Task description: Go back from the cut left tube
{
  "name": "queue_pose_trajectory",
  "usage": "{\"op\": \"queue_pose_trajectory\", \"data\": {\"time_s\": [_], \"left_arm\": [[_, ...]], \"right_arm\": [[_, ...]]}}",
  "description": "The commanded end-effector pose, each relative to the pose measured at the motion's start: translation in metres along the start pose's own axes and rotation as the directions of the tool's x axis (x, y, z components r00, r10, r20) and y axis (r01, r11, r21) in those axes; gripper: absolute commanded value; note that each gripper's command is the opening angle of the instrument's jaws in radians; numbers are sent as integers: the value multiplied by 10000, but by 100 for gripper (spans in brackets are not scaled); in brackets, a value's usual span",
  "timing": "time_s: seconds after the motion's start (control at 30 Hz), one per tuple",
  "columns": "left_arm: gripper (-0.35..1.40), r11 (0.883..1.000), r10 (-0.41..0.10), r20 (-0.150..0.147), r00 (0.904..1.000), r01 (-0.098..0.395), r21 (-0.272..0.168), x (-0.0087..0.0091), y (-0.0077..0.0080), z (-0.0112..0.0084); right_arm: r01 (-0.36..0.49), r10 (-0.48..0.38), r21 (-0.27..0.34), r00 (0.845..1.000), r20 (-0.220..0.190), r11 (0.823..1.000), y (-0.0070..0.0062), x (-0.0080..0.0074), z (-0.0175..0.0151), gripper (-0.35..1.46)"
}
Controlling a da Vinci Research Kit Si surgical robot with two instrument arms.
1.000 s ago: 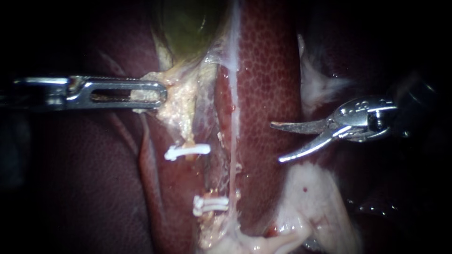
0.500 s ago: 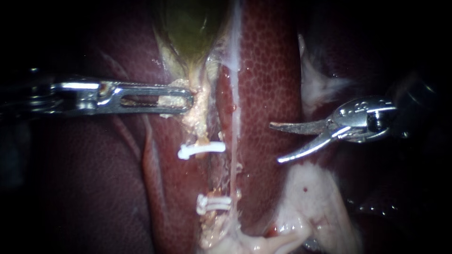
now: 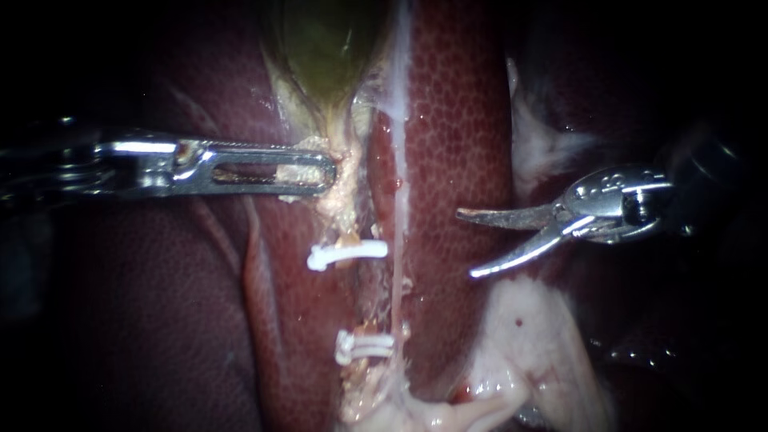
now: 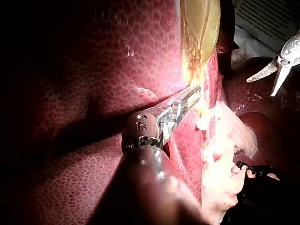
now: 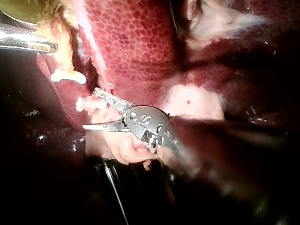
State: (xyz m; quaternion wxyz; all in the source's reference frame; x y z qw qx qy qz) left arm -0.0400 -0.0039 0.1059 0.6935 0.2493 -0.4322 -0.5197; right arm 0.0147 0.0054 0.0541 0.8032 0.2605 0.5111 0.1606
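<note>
My left instrument (image 3: pixel 330 173) comes in level from the left, its slotted jaws shut on pale yellow tissue at the neck of the green gallbladder (image 3: pixel 320 48). Below it, one white clip (image 3: pixel 346 253) sits on the upper stump of the cut tube and a pair of clips (image 3: pixel 364 346) on the lower stump, with a gap between them. My right instrument (image 3: pixel 466 244) hangs off to the right over the liver (image 3: pixel 456 120), curved blades open and holding nothing. The left wrist view shows the left jaws (image 4: pixel 190 98) on the neck tissue. In the right wrist view the open blades (image 5: pixel 91 108) lie near a clip (image 5: pixel 68 76).
A thin pale strand (image 3: pixel 396 272) runs down beside the clips. Whitish fatty tissue (image 3: pixel 528 344) lies under the right instrument, and more (image 3: pixel 536 144) above it. Dark liver (image 3: pixel 160 304) fills the left side.
My left instrument has slid to the right with the neck tissue in its jaws, and the upper clip has shifted right with it. The right instrument has stayed put, blades open.
</note>
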Motion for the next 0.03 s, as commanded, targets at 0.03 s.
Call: {"op": "queue_pose_trajectory", "data": {"time_s": [0.03], "left_arm": [[-35,10000,1,-2,10000,-1,6,0,0,-1]], "right_arm": [[-3,3,2,10000,-1,10000,0,1,0,143]]}}
